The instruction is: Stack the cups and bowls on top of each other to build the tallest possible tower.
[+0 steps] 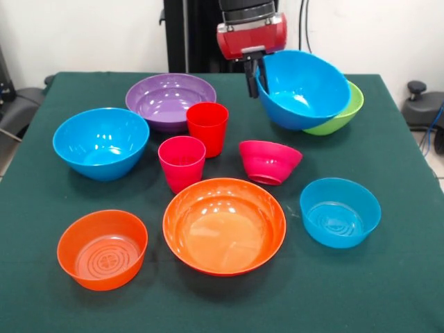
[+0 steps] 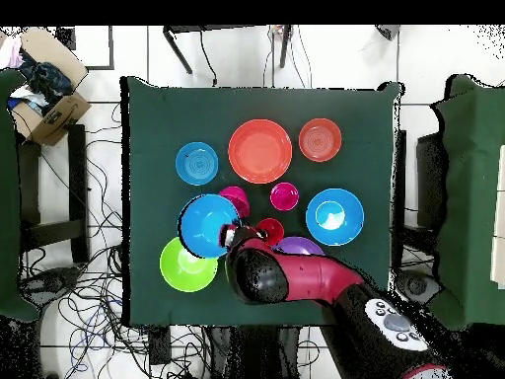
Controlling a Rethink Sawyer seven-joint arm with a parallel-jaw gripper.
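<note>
My gripper (image 1: 255, 82) is shut on the rim of a large blue bowl (image 1: 305, 89) and holds it tilted, lifted over the back right of the table. The bowl overlaps the lime green bowl (image 1: 345, 115) behind it; I cannot tell whether they touch. In the overhead view the gripper (image 2: 229, 237) holds the blue bowl (image 2: 206, 225) beside the green bowl (image 2: 185, 266). The red-orange cup (image 1: 207, 127) and the pink cup (image 1: 182, 161) stand upright mid-table. The purple bowl (image 1: 170, 99), the second large blue bowl (image 1: 100, 142) and the small magenta bowl (image 1: 269, 161) stand apart.
The large orange bowl (image 1: 223, 225), the small ringed orange bowl (image 1: 102, 248) and the light blue bowl (image 1: 340, 211) sit along the near edge. All rest on the green cloth table (image 1: 388, 291). A cardboard box (image 2: 44, 94) stands off the table.
</note>
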